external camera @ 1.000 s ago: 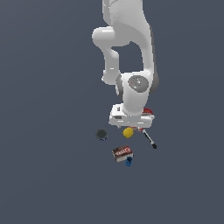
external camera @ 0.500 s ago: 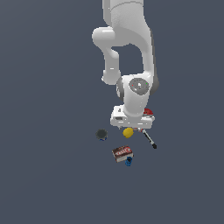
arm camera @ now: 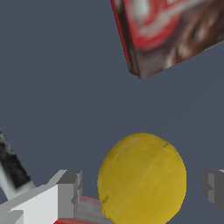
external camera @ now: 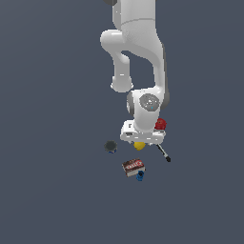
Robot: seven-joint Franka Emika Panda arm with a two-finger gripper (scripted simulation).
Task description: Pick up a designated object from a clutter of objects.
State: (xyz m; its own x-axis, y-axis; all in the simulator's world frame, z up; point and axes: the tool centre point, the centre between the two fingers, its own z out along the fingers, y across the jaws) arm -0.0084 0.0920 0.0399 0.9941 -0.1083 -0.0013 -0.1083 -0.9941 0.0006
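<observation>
- Filling the near part of the wrist view, the yellow ball [arm camera: 142, 177] sits on the grey floor [arm camera: 65, 109] between the two grey fingertips [arm camera: 70, 192] of the gripper [arm camera: 142, 190]; a gap shows on each side of it, so the claw is spread wider than the ball and has hold of nothing.
- Beyond the ball in the wrist view lies the red labelled box [arm camera: 173, 33], apart from the ball, with bare floor between them.
- At one edge of the wrist view a blurred pale and dark shape [arm camera: 11, 168] shows; what it is cannot be told from there.
- In the exterior view the white arm [external camera: 138, 57] reaches down and its gripper [external camera: 141, 141] stands over the yellow ball [external camera: 138, 146], of which only the lower part shows under the hand.
- Just beside the hand, toward the exterior view's right, are the red round piece [external camera: 160, 124] and the black-tipped stick [external camera: 163, 153].
- Toward the exterior view's left lies the dark grey disc [external camera: 110, 146], well apart from the ball.
- Below the ball in the exterior view lies the red labelled box [external camera: 133, 167] with the blue piece [external camera: 140, 177] touching its corner.
</observation>
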